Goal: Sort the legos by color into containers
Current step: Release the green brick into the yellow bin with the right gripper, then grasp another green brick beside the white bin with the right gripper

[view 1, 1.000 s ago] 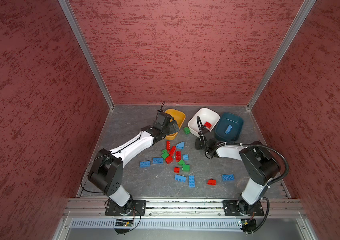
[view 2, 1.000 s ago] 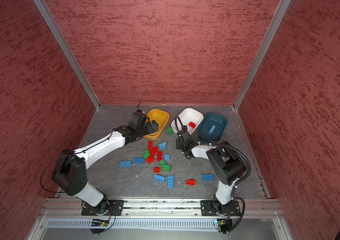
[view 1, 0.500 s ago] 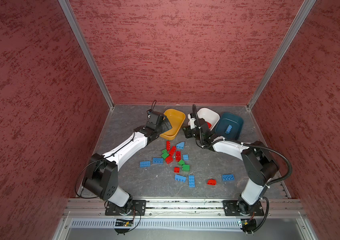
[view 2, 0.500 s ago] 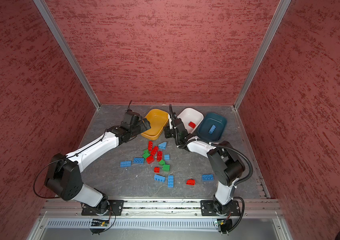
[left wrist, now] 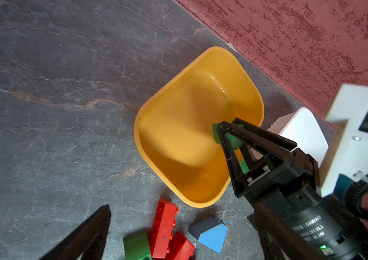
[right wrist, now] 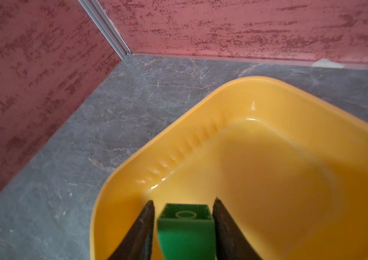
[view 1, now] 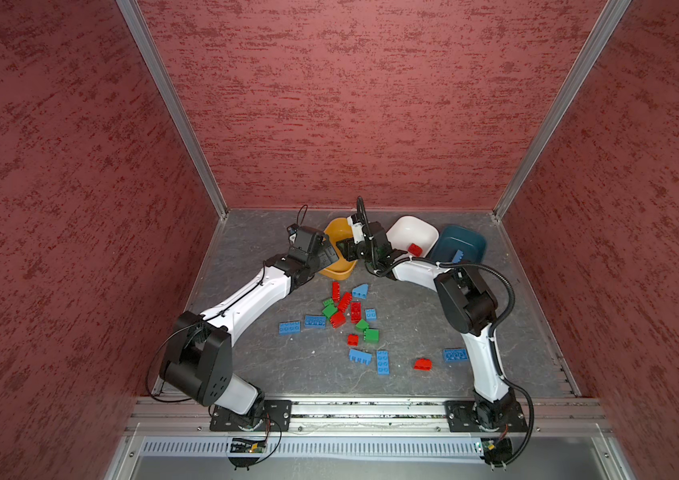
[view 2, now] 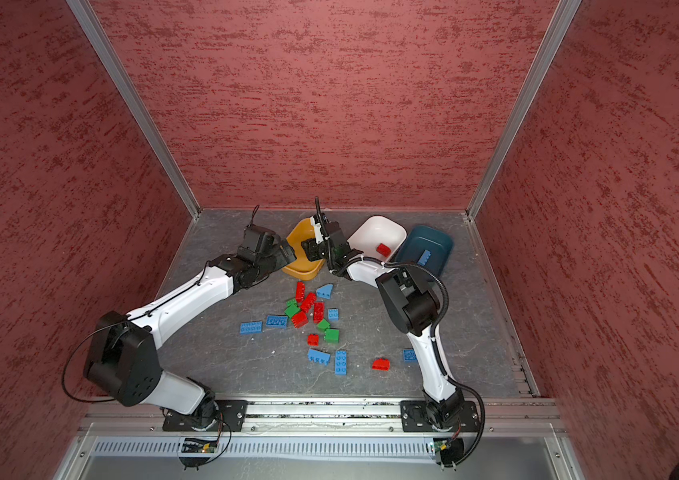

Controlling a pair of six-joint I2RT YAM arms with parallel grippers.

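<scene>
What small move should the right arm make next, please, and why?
Probably spread the right jaws wider. The green brick sits between them, directly above the inside of the yellow tub, so it should drop in.

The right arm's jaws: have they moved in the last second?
Yes. In a top view the right arm's jaws went left, from in front of the white tub to above the yellow tub, with a green brick between them.
</scene>
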